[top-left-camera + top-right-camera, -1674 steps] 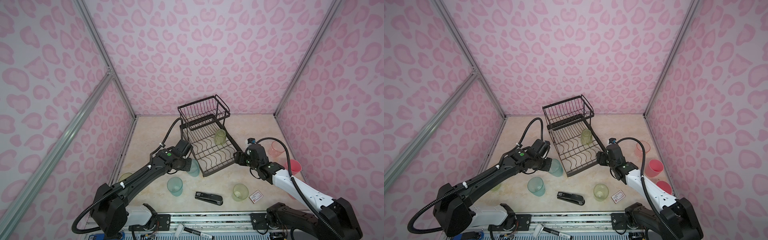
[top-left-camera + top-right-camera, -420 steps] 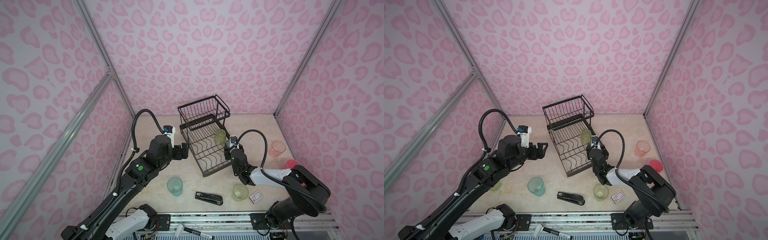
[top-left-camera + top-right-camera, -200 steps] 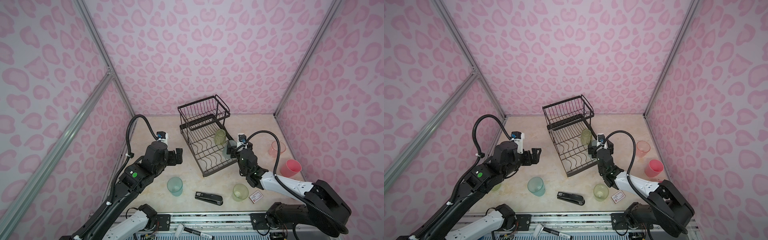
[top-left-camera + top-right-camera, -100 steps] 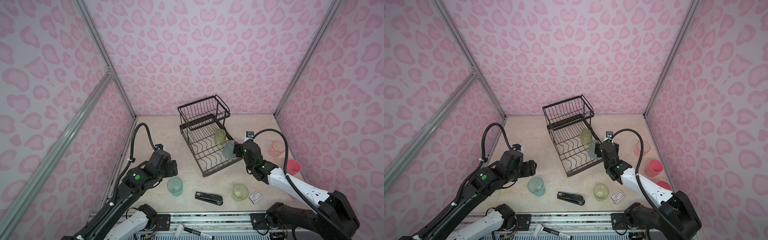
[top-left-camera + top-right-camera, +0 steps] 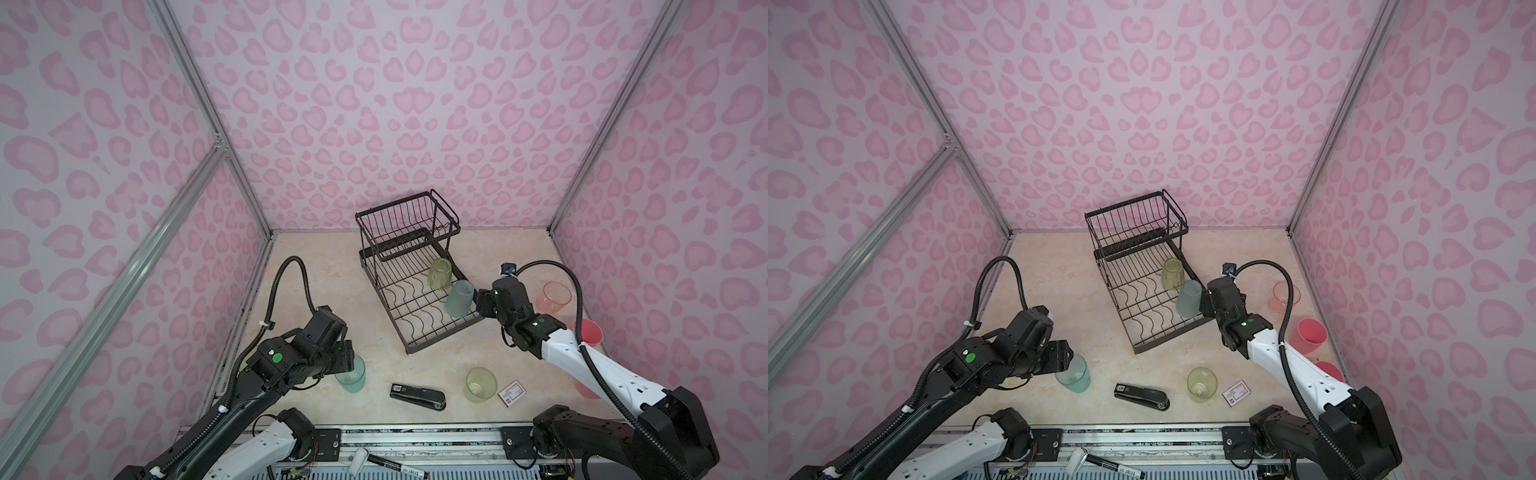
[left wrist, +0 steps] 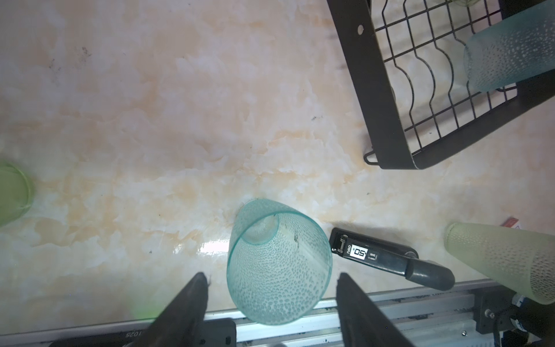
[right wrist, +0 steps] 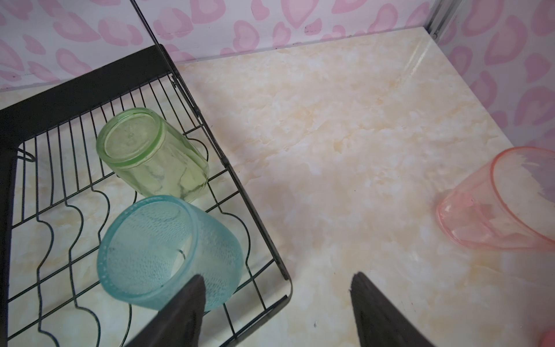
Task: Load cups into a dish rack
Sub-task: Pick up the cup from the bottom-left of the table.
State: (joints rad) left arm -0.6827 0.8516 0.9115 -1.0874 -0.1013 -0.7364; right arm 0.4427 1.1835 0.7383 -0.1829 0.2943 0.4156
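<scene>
Now nearest, left gripper (image 6: 271, 276) jaws apart, above and beside upright teal cup (image 6: 285, 255) on table (image 6: 150, 120), not pinching yet; pickup step, I'd judge; next needs closing, then lifting; farther, right gripper (image 7: 277, 276) jaws spread, empty, beside frosted blue cup (image 7: 156, 246) in dish rack (image 6: 375, 90) lower tray; yellow-green cup (image 7: 150, 156) just behind.

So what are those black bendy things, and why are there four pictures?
Those are two robot arms, each ending in a two-fingered tool. Two pictures look down from above on everything; two come from small cameras on the arms' wrists. On the table stand a black wire dish rack, several plastic cups, a stapler and a small card. A green cup and a frosted blue cup already sit in the rack. The left tool is open above and beside a teal cup, not gripping it. The right tool is open and empty, beside the blue cup.
</scene>
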